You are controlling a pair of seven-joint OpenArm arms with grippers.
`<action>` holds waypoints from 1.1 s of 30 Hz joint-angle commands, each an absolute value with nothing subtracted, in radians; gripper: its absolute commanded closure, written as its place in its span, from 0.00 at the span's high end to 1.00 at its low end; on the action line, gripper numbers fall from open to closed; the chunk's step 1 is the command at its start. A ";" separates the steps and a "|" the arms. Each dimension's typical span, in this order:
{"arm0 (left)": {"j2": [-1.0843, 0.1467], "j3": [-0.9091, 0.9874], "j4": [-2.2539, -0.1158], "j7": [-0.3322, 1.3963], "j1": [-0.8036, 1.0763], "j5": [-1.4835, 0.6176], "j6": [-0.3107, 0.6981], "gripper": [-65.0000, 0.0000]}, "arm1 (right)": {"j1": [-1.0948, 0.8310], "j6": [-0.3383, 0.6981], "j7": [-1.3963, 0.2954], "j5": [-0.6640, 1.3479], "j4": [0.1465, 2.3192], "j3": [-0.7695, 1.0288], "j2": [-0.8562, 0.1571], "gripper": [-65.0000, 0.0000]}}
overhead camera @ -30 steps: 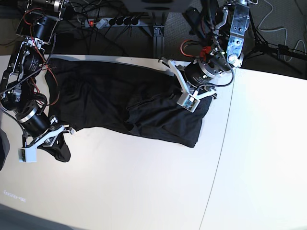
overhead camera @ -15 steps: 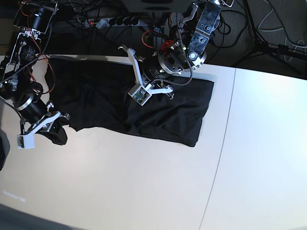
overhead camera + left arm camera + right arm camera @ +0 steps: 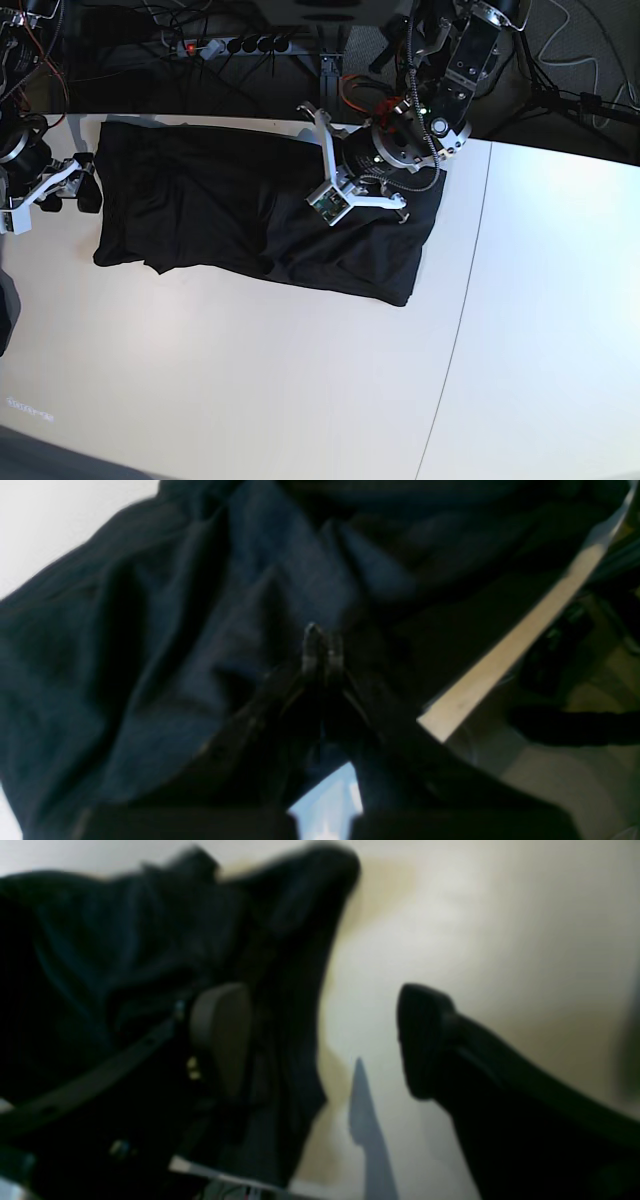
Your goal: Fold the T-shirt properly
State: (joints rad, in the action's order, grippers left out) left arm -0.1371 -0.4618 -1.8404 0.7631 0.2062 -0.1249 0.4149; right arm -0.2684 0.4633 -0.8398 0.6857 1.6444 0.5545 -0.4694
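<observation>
Base view, black T-shirt (image 3: 250,210) on table (image 3: 300,380), no legible writing

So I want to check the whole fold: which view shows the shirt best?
The base view: the whole shirt lies in frame on the table. The wrist views show blurred dark folds close up.

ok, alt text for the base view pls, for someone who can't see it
A black T-shirt lies partly folded across the far side of a white table. The left gripper, shut, is over the shirt's middle; the right gripper, open, is at the shirt's edge on the view's left.
</observation>
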 commanded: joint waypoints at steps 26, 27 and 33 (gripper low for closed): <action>-0.164 -0.228 -1.860 0.768 0.200 -0.256 0.412 0.00 | -0.219 0.499 -0.870 0.981 1.388 0.377 -0.490 0.69; -0.164 -0.228 -1.860 0.768 0.200 -0.255 0.412 0.00 | -0.211 0.499 -0.871 0.981 1.388 0.371 -0.482 0.69; -0.164 -0.228 -1.860 0.775 0.200 -0.254 0.412 0.00 | -0.186 0.500 -0.892 0.986 1.387 0.349 -0.408 0.69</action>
